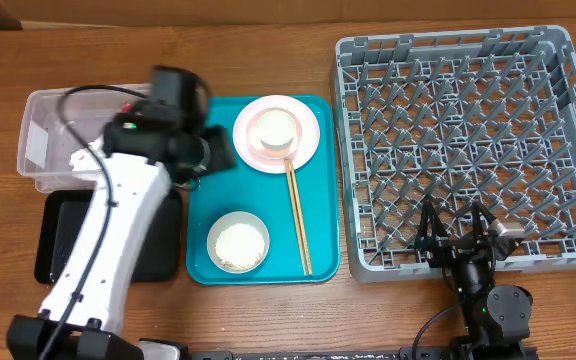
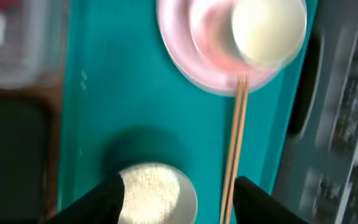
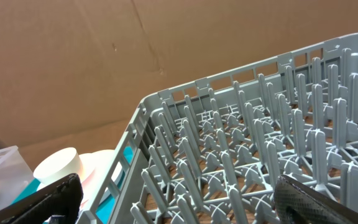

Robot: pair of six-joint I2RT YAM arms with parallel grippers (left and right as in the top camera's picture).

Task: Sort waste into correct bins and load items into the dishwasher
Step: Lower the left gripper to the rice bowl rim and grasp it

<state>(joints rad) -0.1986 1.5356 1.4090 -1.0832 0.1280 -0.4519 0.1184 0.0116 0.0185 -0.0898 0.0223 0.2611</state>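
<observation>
Table (image 1: 268,60): rack (image 1: 346,150); tub (image 1: 38,130); teal tray (image 1: 203,200) (black tray (image 1: 53,240))

wooden table (image 1: 268,310), perhaps cardboard backdrop (image 3: 73,62)

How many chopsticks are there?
2. Both chopsticks lie side by side on the teal tray, running from the pink plate down past the right of the rice bowl. None look hidden.

1 teal serving tray (image 1: 253,190) lies centre frame on the wooden table (image 1: 268,310); brown cardboard (image 3: 73,62) fills the right wrist view's upper left.
</observation>
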